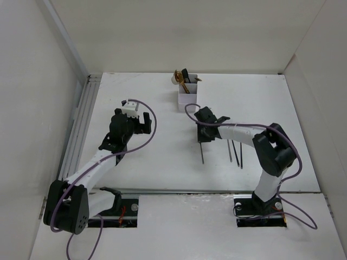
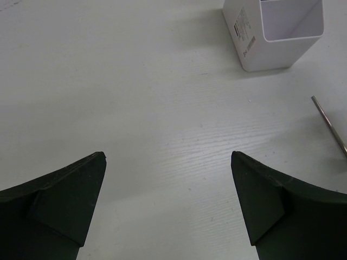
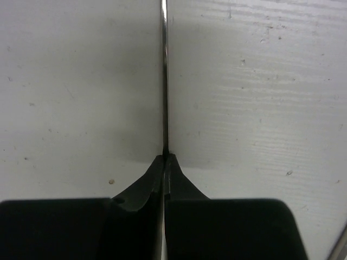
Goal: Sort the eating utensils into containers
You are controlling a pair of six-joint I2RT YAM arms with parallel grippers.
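The white container point(image 1: 187, 96) stands at the back middle of the table, with gold and dark utensils point(image 1: 182, 77) upright in its far compartment. My right gripper point(image 1: 201, 137) is low on the table, shut on a thin dark chopstick point(image 1: 201, 153). In the right wrist view the jaws point(image 3: 164, 157) pinch that chopstick point(image 3: 164, 81), which runs straight ahead over the white surface. Three more chopsticks point(image 1: 235, 153) lie to its right. My left gripper point(image 1: 142, 123) hangs open over bare table, nothing between its fingers point(image 2: 167, 156). Its view catches the container's near compartment point(image 2: 276, 40) and a chopstick end point(image 2: 329, 125).
White walls enclose the table on the left, back and right. A ribbed rail point(image 1: 81, 116) runs along the left edge. Another chopstick tip point(image 3: 340, 248) shows at the right wrist view's bottom right corner.
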